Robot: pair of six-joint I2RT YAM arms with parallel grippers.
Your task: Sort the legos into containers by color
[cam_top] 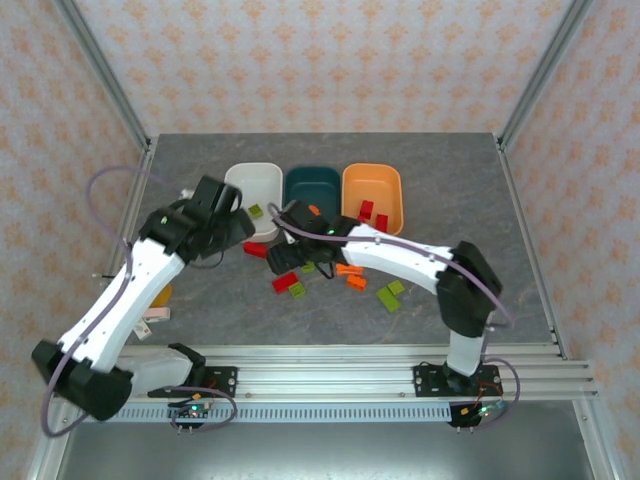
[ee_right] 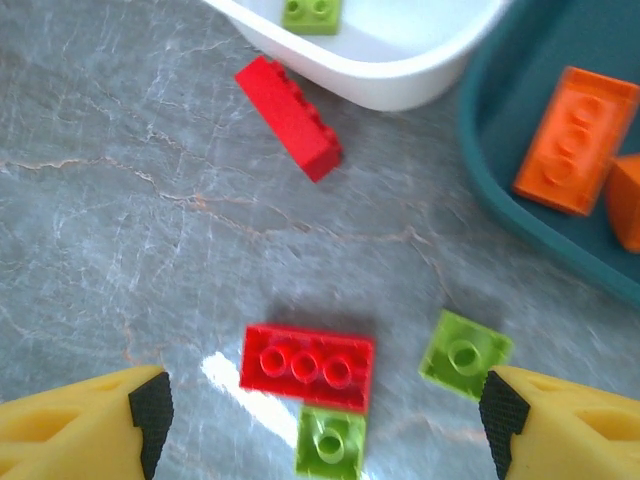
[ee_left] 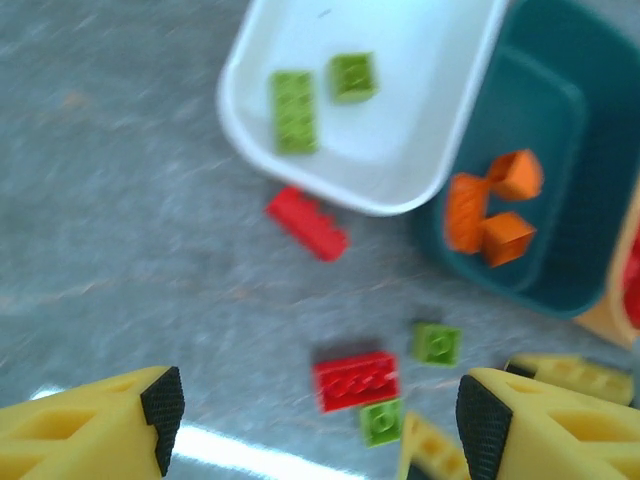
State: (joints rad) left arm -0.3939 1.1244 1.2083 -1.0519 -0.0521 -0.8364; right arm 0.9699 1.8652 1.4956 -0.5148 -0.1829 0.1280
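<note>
Three tubs stand in a row at the back: white [cam_top: 262, 176], dark teal [cam_top: 312, 180], orange [cam_top: 372, 188]. The white tub [ee_left: 400, 150] holds two green legos [ee_left: 294, 110]. Orange legos [ee_left: 487, 210] lie in the teal tub [ee_left: 560, 150], and red legos [cam_top: 366, 210] in the orange tub. On the table lie a red lego [ee_right: 289, 118], an upside-down red lego [ee_right: 307, 367] and green legos [ee_right: 331, 441] [ee_right: 464, 354]. My right gripper [ee_right: 320, 415] hangs open over the upside-down red lego. My left gripper [ee_left: 320, 410] is open further left, by the white tub, empty.
More loose legos lie right of the grippers: two orange [cam_top: 351, 274] and a green pair [cam_top: 390, 295]. A yellow-orange object [cam_top: 160, 295] and a pink piece [cam_top: 155, 314] sit by the left arm. An aluminium rail [cam_top: 340, 375] runs along the near edge.
</note>
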